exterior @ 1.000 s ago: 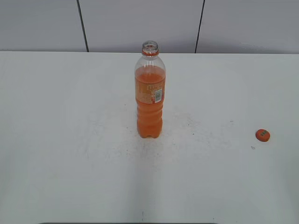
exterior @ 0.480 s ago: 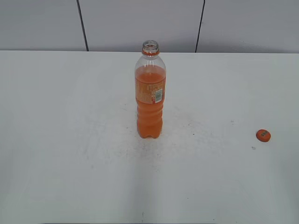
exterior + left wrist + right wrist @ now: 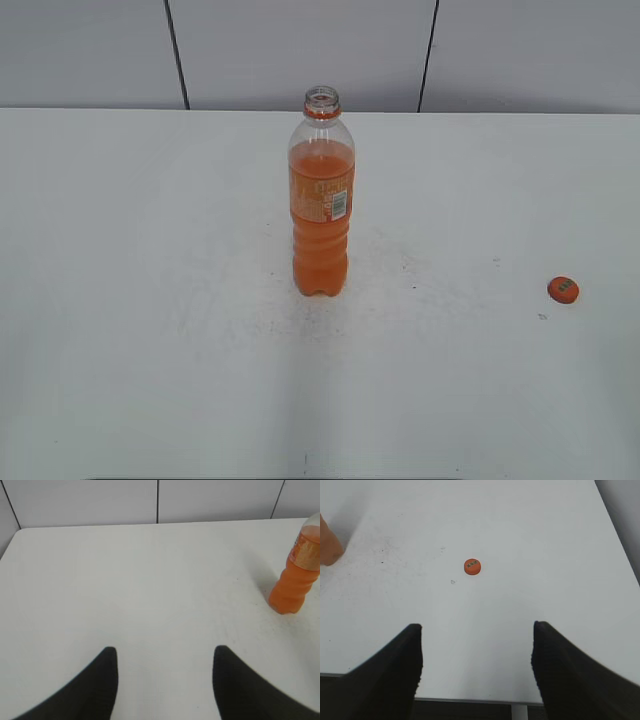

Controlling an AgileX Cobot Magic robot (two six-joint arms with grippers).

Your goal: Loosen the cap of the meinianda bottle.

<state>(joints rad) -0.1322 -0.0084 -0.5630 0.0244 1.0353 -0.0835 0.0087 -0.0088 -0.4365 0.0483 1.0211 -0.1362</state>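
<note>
The meinianda bottle [image 3: 321, 205] stands upright at the table's middle, its neck open with no cap on it. It also shows at the right edge of the left wrist view [image 3: 296, 575], and its base at the left edge of the right wrist view [image 3: 327, 545]. The orange cap [image 3: 563, 290] lies flat on the table far to the bottle's right; it also shows in the right wrist view [image 3: 472, 566]. My left gripper [image 3: 164, 652] is open and empty, well left of the bottle. My right gripper [image 3: 476, 630] is open and empty, short of the cap. Neither gripper shows in the exterior view.
The white table [image 3: 150, 300] has faint dark specks round the bottle. A grey panelled wall [image 3: 300, 50] stands behind it. The table's front edge [image 3: 470, 697] and right edge [image 3: 620, 545] show in the right wrist view.
</note>
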